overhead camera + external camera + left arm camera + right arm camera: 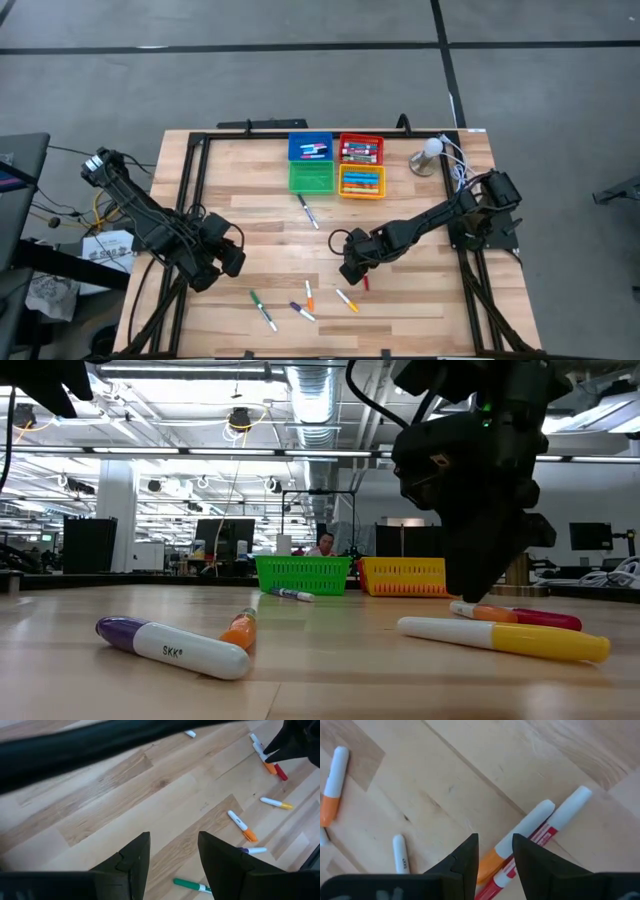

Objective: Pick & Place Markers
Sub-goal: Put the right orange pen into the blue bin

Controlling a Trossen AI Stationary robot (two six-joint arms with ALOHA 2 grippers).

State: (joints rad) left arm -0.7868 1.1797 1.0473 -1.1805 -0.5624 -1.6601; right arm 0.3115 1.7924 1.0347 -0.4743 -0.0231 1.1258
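You see the purple-capped marker (170, 643) lying nearest the low camera. Some markers already fill the blue bin (311, 148), red bin (361, 150) and yellow bin (362, 182); seven remain on the table (240, 180). The right gripper (495, 862), jaws narrowly apart and empty, hovers over the touching orange-capped marker (520, 837) and red-capped marker (547, 832). The left gripper (172, 855), part-open, waits empty.

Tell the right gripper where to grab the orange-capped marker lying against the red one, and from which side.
Grip the orange-capped marker across its white barrel, coming straight down from above with the fingers set crosswise to its length. It lies flat on the table, pressed side by side against the red marker, so one finger will likely have to wedge between them. The right gripper hovers open over it.
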